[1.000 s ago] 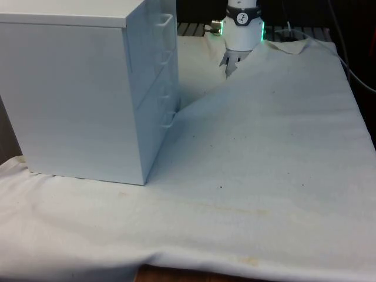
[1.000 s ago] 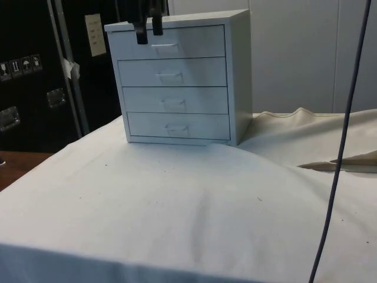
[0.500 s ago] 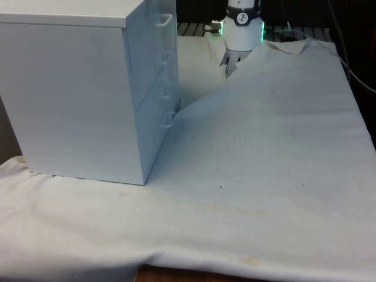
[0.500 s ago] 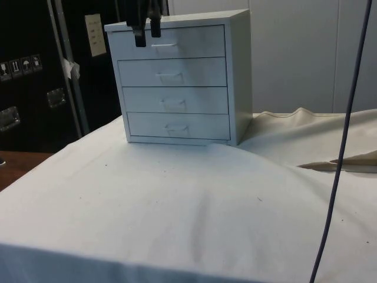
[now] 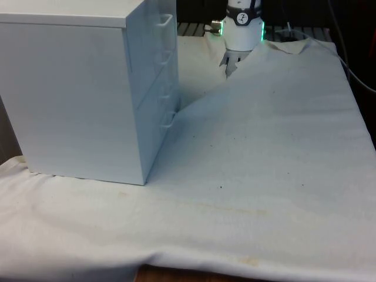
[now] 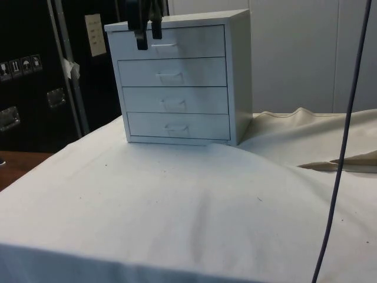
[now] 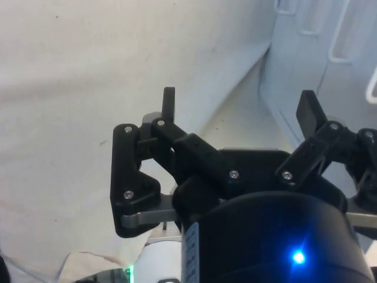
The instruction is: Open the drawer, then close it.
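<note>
— What takes up the most room?

— The worktop (image 6: 177, 212), under a white cloth (image 5: 264, 153) that lies rumpled, with a raised fold running away from the foot of the chest of drawers (image 6: 179, 79). The chest stands at the front view's left, its plain side turned to that camera; in the side view its face looks straight out, with four drawers stacked one above the other.

— And the drawers?

— All four sit flush with the front (none stands out from the others). Each carries a small white handle at its middle; the top drawer (image 6: 177, 42) has its handle (image 6: 165, 46) just beside the hand.

— Where is the hand?

— The black hand (image 6: 148, 40) hangs in front of the upper corner of the chest, at the level of the top drawer, fingers pointing down. In the wrist view the hand (image 7: 238, 109) is released — its two fingers (image 7: 169, 101) stand well apart with nothing between them, the cloth and the drawer fronts beyond.
</note>
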Controlling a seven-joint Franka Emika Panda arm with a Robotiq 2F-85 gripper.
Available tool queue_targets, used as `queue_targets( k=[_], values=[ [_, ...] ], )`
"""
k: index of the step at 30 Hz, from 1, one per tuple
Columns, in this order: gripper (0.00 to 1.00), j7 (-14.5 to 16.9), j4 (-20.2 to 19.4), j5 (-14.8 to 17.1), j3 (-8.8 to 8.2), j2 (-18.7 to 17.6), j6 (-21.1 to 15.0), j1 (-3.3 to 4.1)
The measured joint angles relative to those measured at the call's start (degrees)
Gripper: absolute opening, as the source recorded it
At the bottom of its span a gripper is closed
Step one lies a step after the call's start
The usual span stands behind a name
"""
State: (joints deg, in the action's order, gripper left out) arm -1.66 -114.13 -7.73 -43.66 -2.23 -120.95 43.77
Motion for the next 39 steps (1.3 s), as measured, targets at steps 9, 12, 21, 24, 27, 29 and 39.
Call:
queue_targets(
  k=[9, 12, 21, 24, 27, 29, 39],
  values=[
    [1.0, -1.2, 0.92, -3.38, 0.0, -1.2, 0.17, 0.0],
    [1.0, -1.6, 1.03, -4.18, 0.0, -1.43, 0.17, 0.0],
    [1.0, -2.58, 1.55, -7.28, -0.29, -3.04, 0.17, 0.0],
    [1.0, -2.58, 1.55, -7.68, -0.52, -3.38, 0.06, -0.06],
    [1.0, -2.46, 1.55, -8.31, -1.09, -4.18, -0.23, -0.17],
    [1.0, -2.12, 1.55, -8.37, -1.6, -4.64, -0.46, -0.23],
    [1.0, -0.34, 1.6, -8.42, -3.95, -6.59, -1.78, -0.29]
  ],
)
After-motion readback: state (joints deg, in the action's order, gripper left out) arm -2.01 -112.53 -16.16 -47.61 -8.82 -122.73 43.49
